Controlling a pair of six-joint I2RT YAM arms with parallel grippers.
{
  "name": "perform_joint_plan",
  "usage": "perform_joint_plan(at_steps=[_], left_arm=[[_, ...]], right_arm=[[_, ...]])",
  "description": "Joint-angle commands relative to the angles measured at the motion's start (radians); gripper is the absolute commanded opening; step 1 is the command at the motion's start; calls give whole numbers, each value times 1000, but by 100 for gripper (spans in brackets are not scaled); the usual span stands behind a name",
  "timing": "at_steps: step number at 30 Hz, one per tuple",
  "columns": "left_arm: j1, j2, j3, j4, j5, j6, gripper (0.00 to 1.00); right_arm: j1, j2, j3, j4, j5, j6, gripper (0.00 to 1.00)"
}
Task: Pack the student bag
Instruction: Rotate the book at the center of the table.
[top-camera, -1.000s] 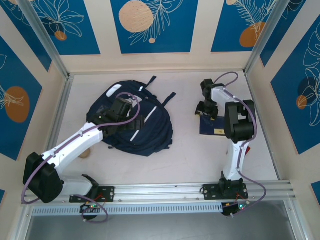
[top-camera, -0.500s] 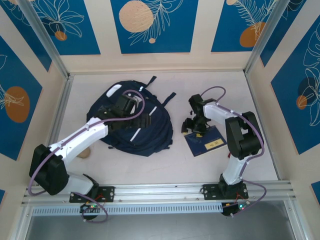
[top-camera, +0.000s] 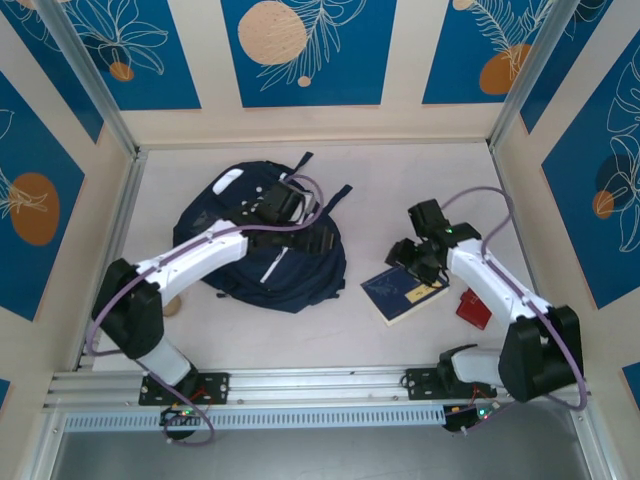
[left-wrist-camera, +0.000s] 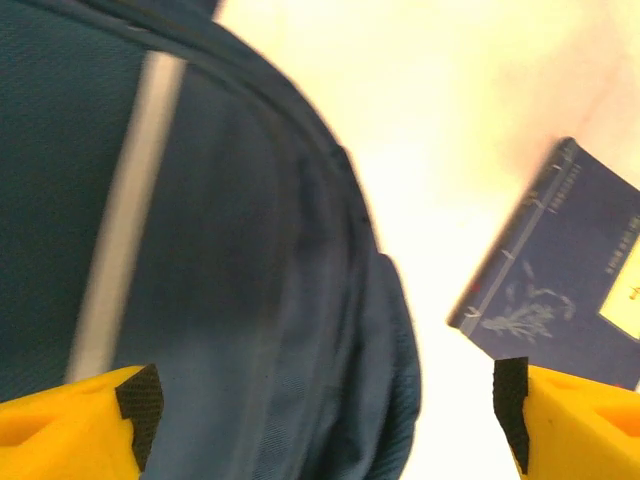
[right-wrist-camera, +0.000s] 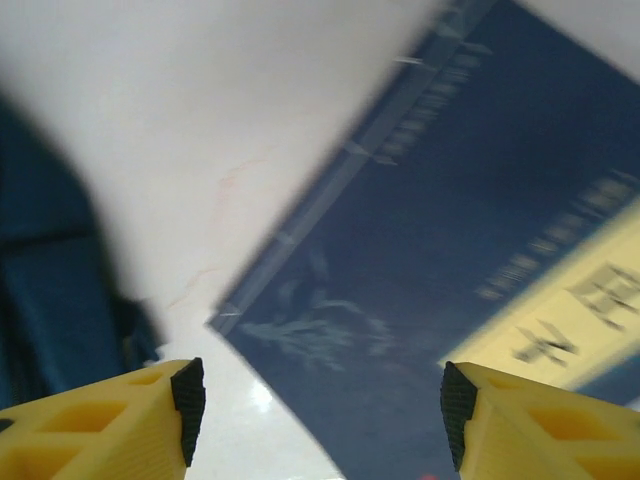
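The student bag (top-camera: 250, 250), a dark navy backpack with white stripes, lies flat on the table's left half. My left gripper (top-camera: 322, 240) hovers open over the bag's right edge; in the left wrist view its yellow fingers (left-wrist-camera: 80, 420) straddle the navy fabric (left-wrist-camera: 230, 300) without gripping it. A dark blue book with a yellow label (top-camera: 405, 292) lies right of the bag. My right gripper (top-camera: 415, 262) hangs open just above the book's far end. In the right wrist view the book's cover (right-wrist-camera: 450, 260) lies below my wide-apart pads (right-wrist-camera: 187, 410).
A small red object (top-camera: 472, 308) lies on the table right of the book, beside my right arm. A tan round thing (top-camera: 172, 305) sits at the bag's near left. The enclosure's walls close in the table on three sides. The book (left-wrist-camera: 570, 280) also appears in the left wrist view.
My left gripper swept right across the bag to its right edge. The right arm swung toward the near side, and the book shifted left and nearer, turning; the red object came into view.
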Motion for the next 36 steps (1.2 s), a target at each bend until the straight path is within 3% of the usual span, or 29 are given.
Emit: perform_joint_plan(at_steps=[1, 7, 15, 23, 28, 36], left_arm=[[-59, 80, 91, 26, 68, 15, 84], [-142, 248, 238, 30, 104, 12, 81], [-213, 495, 473, -30, 156, 19, 73], [-228, 657, 599, -89, 134, 38, 55], [-228, 696, 621, -124, 115, 49, 52], [-228, 700, 599, -164, 97, 48, 42]], right_arm=[[-64, -56, -84, -56, 30, 111, 69], [-126, -43, -150, -28, -16, 107, 77], [-188, 11, -214, 70, -70, 98, 77], [-240, 99, -228, 158, -123, 29, 60], [-256, 142, -210, 191, -138, -22, 51], [-258, 241, -106, 237, -218, -174, 46]])
